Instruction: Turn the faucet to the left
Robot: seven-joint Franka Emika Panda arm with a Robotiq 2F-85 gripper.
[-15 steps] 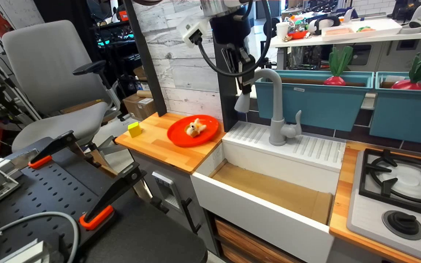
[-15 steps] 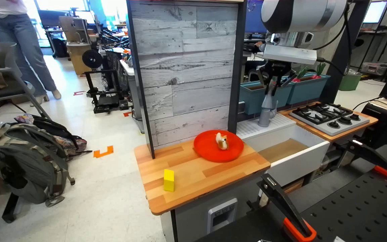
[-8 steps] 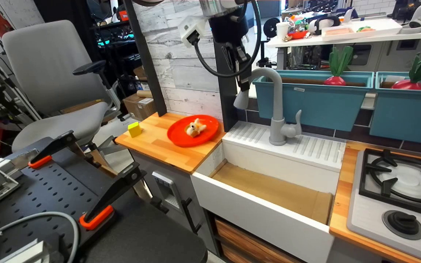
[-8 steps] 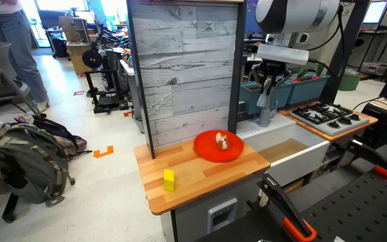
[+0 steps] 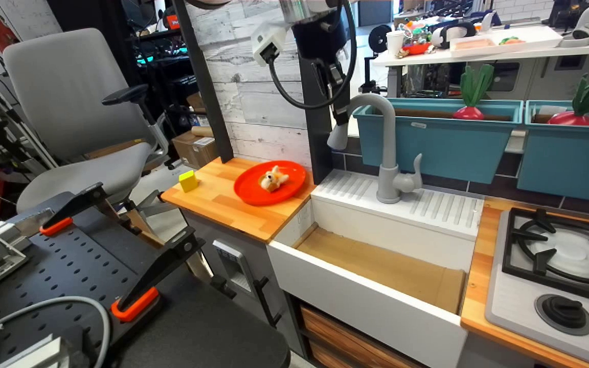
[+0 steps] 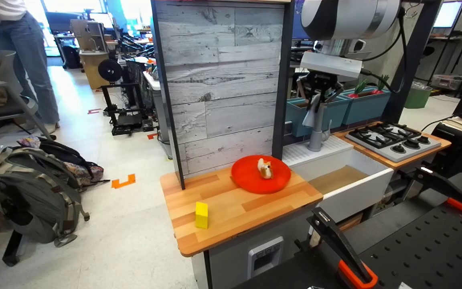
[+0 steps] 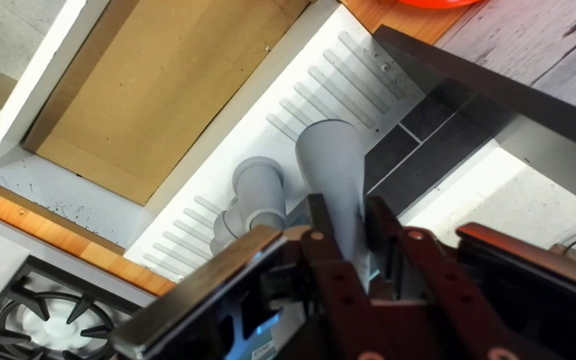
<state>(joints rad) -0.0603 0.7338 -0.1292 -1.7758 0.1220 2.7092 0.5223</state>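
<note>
Room above sink (image 5: pixel 366 309); planter (image 5: pixel 448 148) obstructs behind faucet (image 5: pixel 388 138).

Both exterior views look down obliquely from set back, sharing counter (image 6: pixel 223 200), sink (image 5: pixel 361 309) and stove (image 6: pixel 393 140); wrist view sits close, aimed down past end effector (image 7: pixel 345 202) onto faucet (image 7: pixel 330 155) and sink.

The arm (image 6: pixel 347 20) points its clamped claw (image 7: pixel 346 212) downward, fingers (image 7: pixel 319 216) slightly apart

No text could be read for certain. In an exterior view, a pale label (image 5: pixel 418 125) stood on a blue planter (image 5: pixel 435 151), too small to make out; in the wrist view, a white sticker (image 7: pixel 263 351) on a blue-green surface (image 7: pixel 260 339) bore dark, blurred characters.
</note>
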